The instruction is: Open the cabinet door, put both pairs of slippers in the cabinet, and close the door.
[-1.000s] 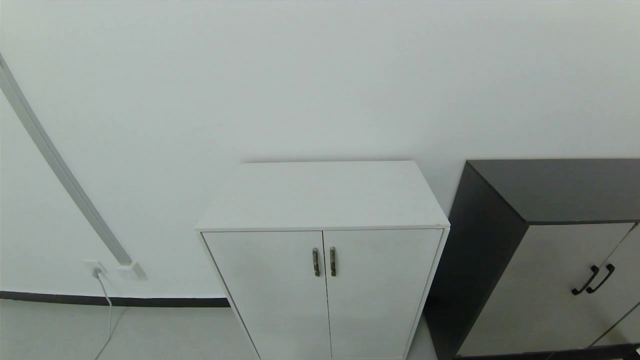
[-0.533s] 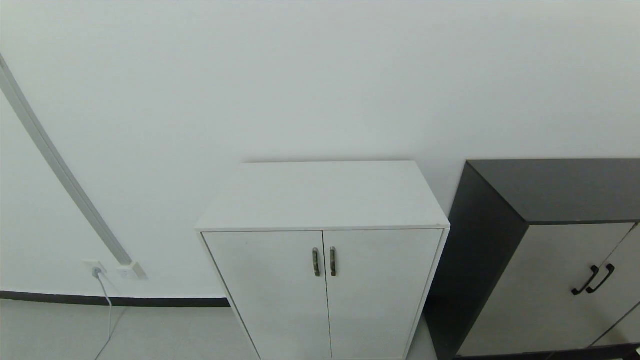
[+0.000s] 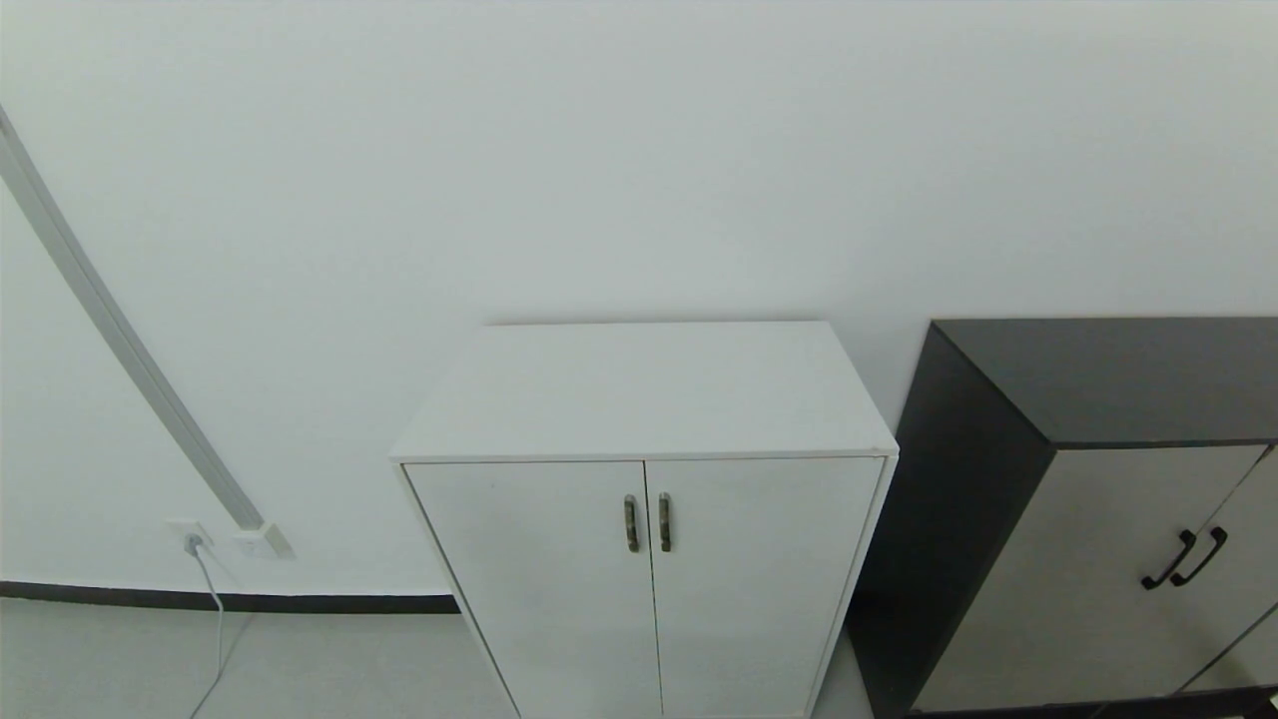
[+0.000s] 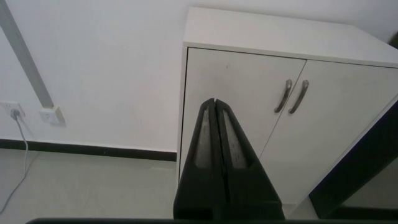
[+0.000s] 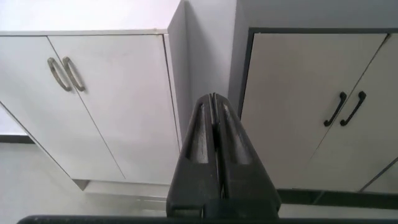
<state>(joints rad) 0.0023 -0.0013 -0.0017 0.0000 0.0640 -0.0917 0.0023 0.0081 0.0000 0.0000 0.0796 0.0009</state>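
Note:
A white two-door cabinet stands against the wall, both doors closed, with two metal handles side by side at the middle seam. In the left wrist view the cabinet is ahead, and my left gripper is shut with nothing in it, some way short of the left door. In the right wrist view the white cabinet is off to one side, and my right gripper is shut and empty, facing the gap between the two cabinets.
A black cabinet with pale doors and black handles stands close on the right. On the left, a slanted cable duct runs down to wall sockets with a plugged-in cord. Grey floor lies below.

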